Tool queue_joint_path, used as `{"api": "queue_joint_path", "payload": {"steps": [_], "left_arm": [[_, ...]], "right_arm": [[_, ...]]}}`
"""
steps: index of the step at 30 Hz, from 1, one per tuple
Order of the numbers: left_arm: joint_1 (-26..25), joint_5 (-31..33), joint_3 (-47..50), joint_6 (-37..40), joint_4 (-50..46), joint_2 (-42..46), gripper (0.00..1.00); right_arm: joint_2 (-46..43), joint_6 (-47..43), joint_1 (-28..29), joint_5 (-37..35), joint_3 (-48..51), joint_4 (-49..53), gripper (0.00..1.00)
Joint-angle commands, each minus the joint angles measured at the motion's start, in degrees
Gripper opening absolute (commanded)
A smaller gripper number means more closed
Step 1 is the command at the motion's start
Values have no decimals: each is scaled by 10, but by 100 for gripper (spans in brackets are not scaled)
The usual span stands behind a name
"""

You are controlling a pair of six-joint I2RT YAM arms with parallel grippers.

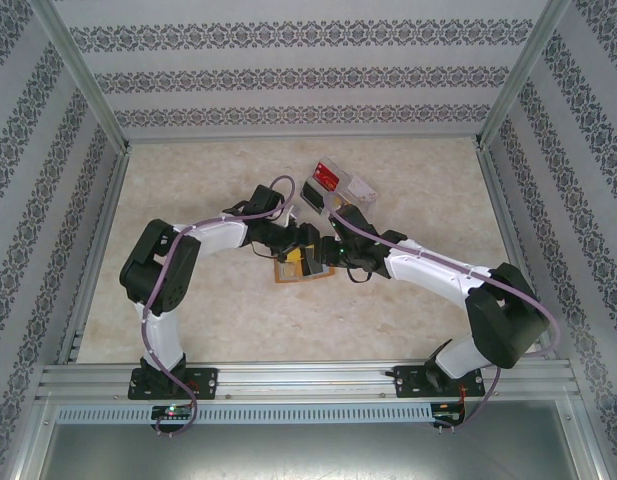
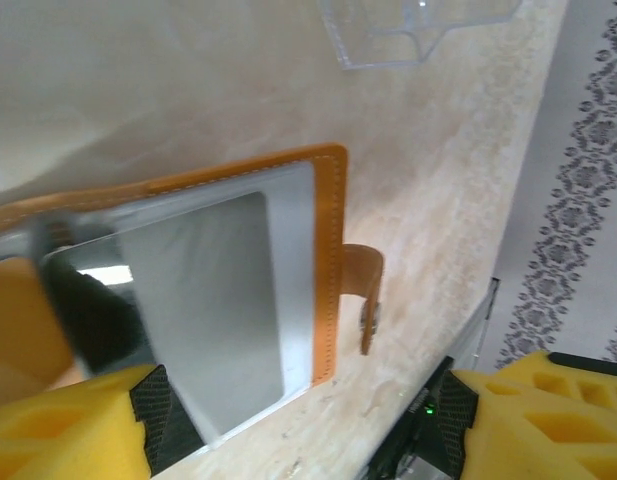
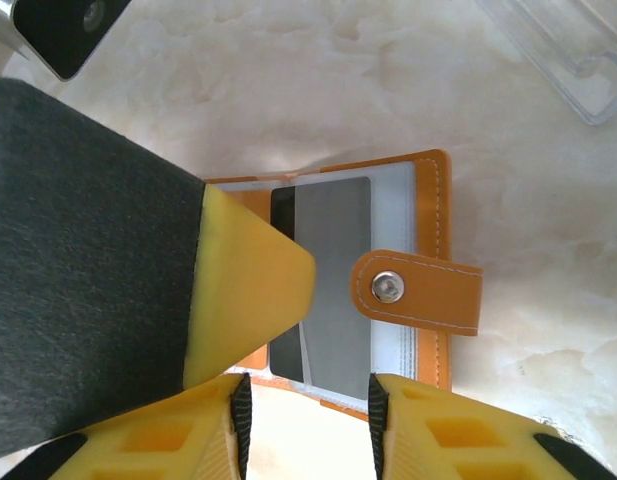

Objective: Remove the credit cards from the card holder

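Observation:
The orange-tan card holder (image 3: 433, 200) lies open on the table (image 1: 188, 200), its tab clasp (image 3: 418, 290) folded over the inner pockets. A grey credit card (image 3: 333, 270) sits in the clear inner pocket, its dark edge toward the holder's middle fold. My right gripper is open, and its pads are still well above the card. My left gripper (image 2: 303, 420) is open wide over the holder (image 2: 333, 260); one of its yellow fingers (image 3: 248, 290) hovers above the holder's left half. A red card (image 1: 328, 178) lies in the clear tray (image 1: 360, 190).
The clear plastic compartment tray (image 3: 568, 50) stands just beyond the holder, with a dark rectangle (image 1: 310, 196) beside the red card. The two arms meet over the holder (image 1: 291, 274) at mid-table. Patterned walls and metal rails (image 1: 308, 380) enclose the table.

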State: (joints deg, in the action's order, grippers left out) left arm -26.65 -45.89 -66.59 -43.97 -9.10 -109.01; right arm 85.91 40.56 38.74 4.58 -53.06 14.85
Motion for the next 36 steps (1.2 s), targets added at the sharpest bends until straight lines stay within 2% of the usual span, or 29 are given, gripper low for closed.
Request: {"api": "queue_joint_path", "payload": {"steps": [1,9,15,28,36], "left_arm": [[3,51,-4,41,-52,41,75],[12,76,35,29,-61,75,78],[13,56,52,12,-30,67,74],[11,36,58,-2,9,33,47],[12,3,73,-21,55,10,40]], "right_arm": [[16,-5,-2,9,-3,-5,37],[70,10,-2,10,-24,2,28],[97,15,-7,9,-26,2,22],[139,19,-14,8,-37,3,22],[155,28,-16,14,-31,4,21]]}}
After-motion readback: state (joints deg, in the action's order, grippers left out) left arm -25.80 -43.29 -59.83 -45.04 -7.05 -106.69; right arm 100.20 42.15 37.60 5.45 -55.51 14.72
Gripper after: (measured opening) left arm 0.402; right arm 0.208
